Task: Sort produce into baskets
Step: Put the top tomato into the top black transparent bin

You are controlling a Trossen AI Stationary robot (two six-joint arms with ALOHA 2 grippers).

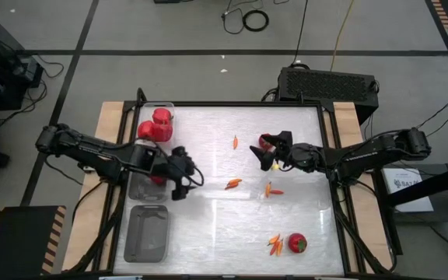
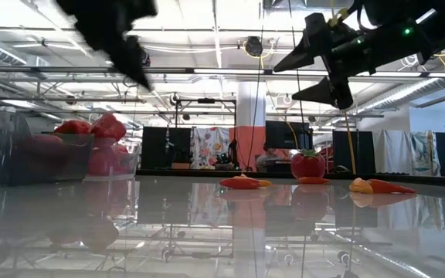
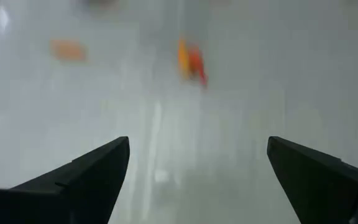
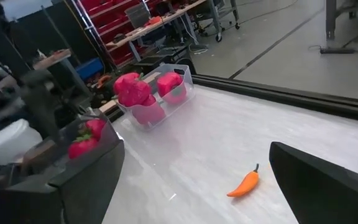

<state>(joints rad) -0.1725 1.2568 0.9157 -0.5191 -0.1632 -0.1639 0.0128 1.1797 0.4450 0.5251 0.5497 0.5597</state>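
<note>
- Hovering above the bench [image 1: 208,233], my left gripper [image 1: 183,180] hung released, fingers spread wide and holding nothing, just beside the middle of three clear bins along the left edge.
- My right gripper [image 1: 269,153] was likewise released and empty, raised over the bench's centre-right, its fingers [image 2: 309,42] wide apart in the low view.
- Red bell peppers [image 1: 155,126] sat piled in the far bin [image 1: 167,107]; more red produce [image 4: 86,138] lay in the middle bin [image 1: 140,189], partly hidden by my left arm.
- The near bin [image 1: 146,233] looked to hold nothing I could make out.
- One tomato [image 1: 297,243] with a green stem rested on the bench near the front right, with a small cluster of chili peppers [image 1: 274,245] just beside it.
- A lone orange chili [image 1: 235,141] lay toward the far middle of the bench, a pair lay near the centre between my two grippers, and a third group [image 1: 271,189] lay just in front of my right gripper.
- Through my left wrist camera, a blurred orange-red chili [image 3: 191,59] lay on the bench ahead of my spread fingers [image 3: 86,174].
</note>
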